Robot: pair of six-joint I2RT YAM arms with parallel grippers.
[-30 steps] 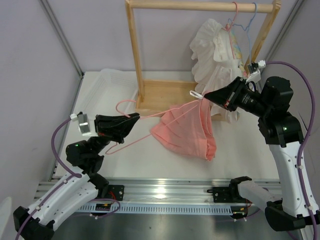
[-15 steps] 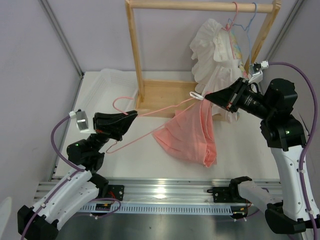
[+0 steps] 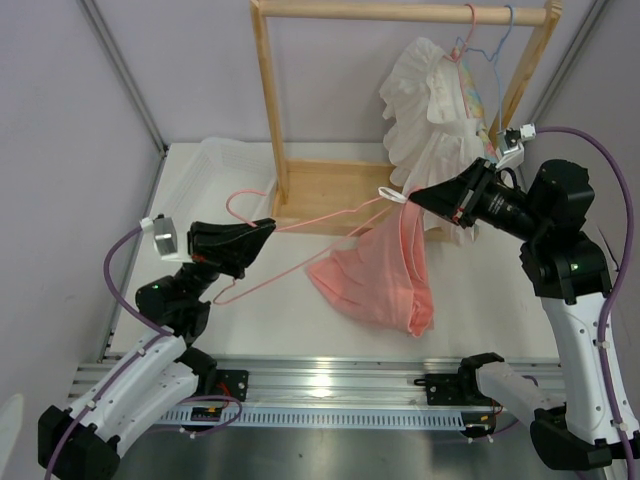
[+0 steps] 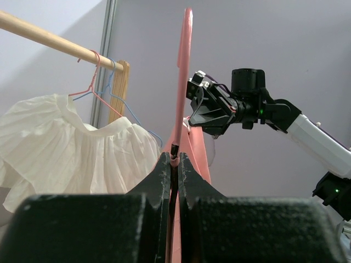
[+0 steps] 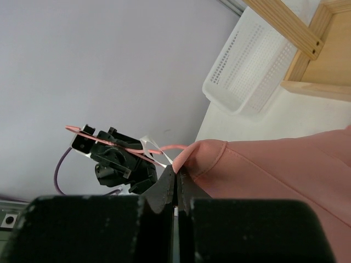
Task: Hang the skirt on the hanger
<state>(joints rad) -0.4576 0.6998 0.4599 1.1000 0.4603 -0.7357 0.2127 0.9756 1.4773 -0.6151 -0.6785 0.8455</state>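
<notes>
Alignment of wire and waistband is what the coming move turns on, as we read it. The hanger (image 3: 320, 218) lies with its long axis almost straight from our left gripper (image 3: 268, 230) out toward our right gripper (image 3: 408, 194), so its far shoulder ends right at the right jaws, where the skirt (image 3: 378, 285) is pinched. Our left jaws are clenched on the wire close to the hook end. The hook curls away behind them and the lower side of the triangle drops off on their near side. Our right jaws are clamped tight on a fold of the waistband, and the rest of the salmon cloth hangs below them. We cannot tell whether its lowest folds touch the table (image 3: 480, 300). The right gripper is nearer the skirt, the left nearer the hook, so we judge the waist opening has to travel along the wire toward the left jaws. We cannot make out whether the wire's tip already sits inside the waistband or only lies against it outside. From above the two overlap, and the right wrist view shows only pink wire meeting pink cloth at the fingertips. From the left wrist the hanger is seen edge-on, which hides its triangle. A small white loop (image 3: 390, 190) just ahead of the right jaws is too small to identify.
</notes>
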